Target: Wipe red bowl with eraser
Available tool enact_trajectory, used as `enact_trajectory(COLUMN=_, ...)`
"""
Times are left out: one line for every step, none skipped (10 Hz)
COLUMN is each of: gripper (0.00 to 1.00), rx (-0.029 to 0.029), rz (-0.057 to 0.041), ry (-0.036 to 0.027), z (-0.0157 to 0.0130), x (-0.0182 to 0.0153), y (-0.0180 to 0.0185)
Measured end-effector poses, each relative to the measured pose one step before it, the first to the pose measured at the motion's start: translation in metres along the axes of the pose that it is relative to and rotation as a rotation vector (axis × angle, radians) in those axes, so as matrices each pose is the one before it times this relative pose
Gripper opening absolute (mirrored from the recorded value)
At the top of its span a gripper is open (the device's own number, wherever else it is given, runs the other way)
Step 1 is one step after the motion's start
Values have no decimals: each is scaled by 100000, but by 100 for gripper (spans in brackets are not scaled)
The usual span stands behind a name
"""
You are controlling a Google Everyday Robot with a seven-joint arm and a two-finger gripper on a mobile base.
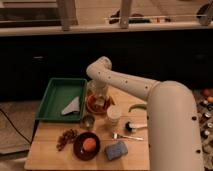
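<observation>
while the gripper (98, 97) hangs over it, red bowl (91, 107), glossy orange-red, shallow

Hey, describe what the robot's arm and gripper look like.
The arm is a thick, smooth cream-white tube with a rounded elbow and a row of small dark dots along its casing. No loose cables show. The gripper, over the red bowl, looks darker.

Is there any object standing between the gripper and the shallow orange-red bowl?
Nothing visible does. The gripper hangs directly over the glossy orange-red bowl; the white cup stands beside it, not between.
</observation>
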Motion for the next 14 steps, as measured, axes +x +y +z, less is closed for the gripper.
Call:
enact_trajectory(gripper=0, rx=1908, rz=-1426, ry=-420, z=-198, x=-432, y=-765)
enact_trajectory(gripper=0, rx=314, rz=-763, ry=-107, z=-245, x=-259, y=97)
enact_trajectory(gripper=0, rx=1001, rz=-193, ry=-109, z=-296, x=-264, y=234)
enact_trajectory(gripper=0, rx=1032, rz=-346, ry=-13, z=-273, x=-287, y=-88)
enact_trajectory(gripper=0, rx=834, rz=-212, ry=-264, z=-185, x=-289, y=-71)
enact_trajectory(gripper=0, rx=849, rz=-110, ry=310, z=-321, x=-148, y=218)
enact_trajectory(gripper=0, rx=242, rz=124, ry=96, z=-67, x=27, y=152)
enact_trajectory(gripper=0, rx=51, rz=-109, ry=-44, z=7, x=-30, y=-85)
enact_trajectory(gripper=0, rx=62, rz=-263, ry=-76, z=26, x=-70, y=-177)
enact_trajectory(gripper=0, rx=16, rz=134, ry=-7, z=-19, x=23, y=64)
enact_trajectory(gripper=0, rx=-16, rz=128, ry=20, z=-11, x=25, y=82)
enact_trajectory(gripper=0, rx=-15, rz=32, ry=10, z=3, x=9, y=28)
enact_trajectory(gripper=0, rx=20, rz=-129, ry=-20, z=5, x=-27, y=-88)
enact_trajectory(gripper=0, rx=24, rz=-84, ry=-32, z=5, x=-23, y=-63)
